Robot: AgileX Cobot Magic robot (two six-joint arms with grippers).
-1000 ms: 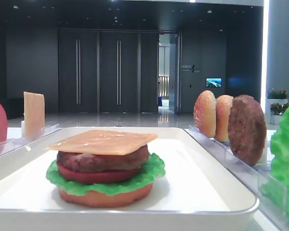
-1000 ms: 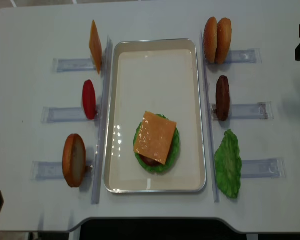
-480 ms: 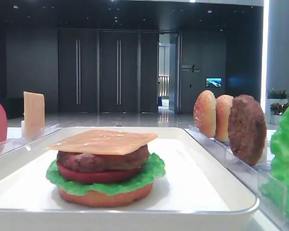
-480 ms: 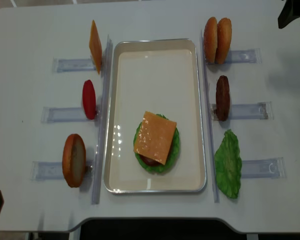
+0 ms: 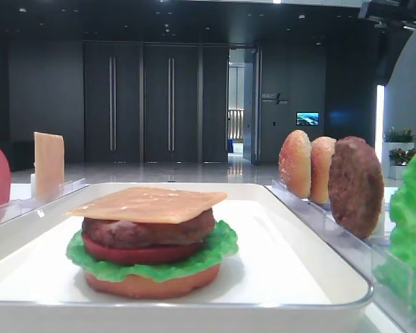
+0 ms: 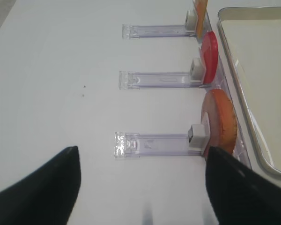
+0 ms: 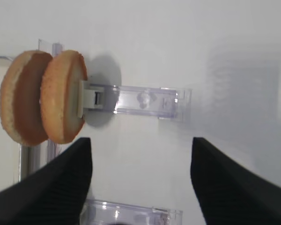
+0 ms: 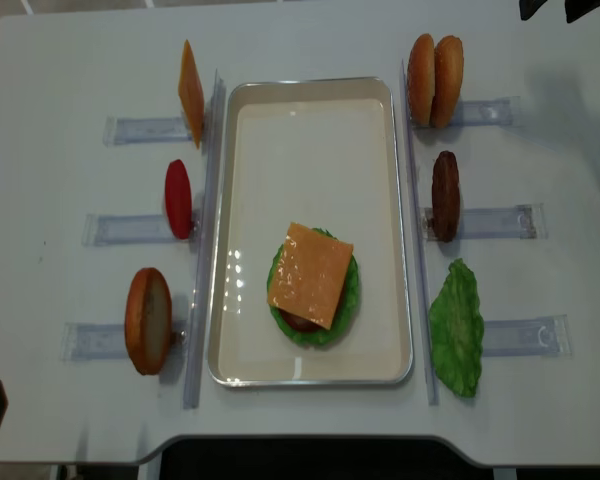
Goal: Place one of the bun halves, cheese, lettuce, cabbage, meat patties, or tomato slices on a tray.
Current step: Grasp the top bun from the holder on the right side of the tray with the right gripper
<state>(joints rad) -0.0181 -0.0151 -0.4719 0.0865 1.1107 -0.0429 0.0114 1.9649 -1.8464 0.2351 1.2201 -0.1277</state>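
Note:
The white tray (image 8: 310,160) lies mid-table and holds a stack of bun base, lettuce, tomato and patty topped by a cheese slice (image 8: 312,275) (image 5: 149,203). Two seeded bun halves (image 8: 435,80) (image 7: 42,96) stand on edge at the far right. In front of them are a meat patty (image 8: 445,195) (image 5: 355,186) and a lettuce leaf (image 8: 456,327). My right gripper (image 7: 139,154) hangs open and empty over bare table to the right of the buns, its dark body (image 8: 545,8) at the far right corner. My left gripper (image 6: 140,159) is open, empty, near the left front.
Left of the tray stand a cheese slice (image 8: 191,93), a tomato slice (image 8: 178,198) (image 6: 209,56) and another bun piece (image 8: 148,320) (image 6: 218,122). Clear holder strips (image 8: 485,112) (image 6: 154,143) stick out on both sides. The table's front edge runs close below the tray.
My right gripper has travelled from the table's right edge toward the far right corner, closer to the two buns. Its jaws stay equally wide. Nothing on the table moved.

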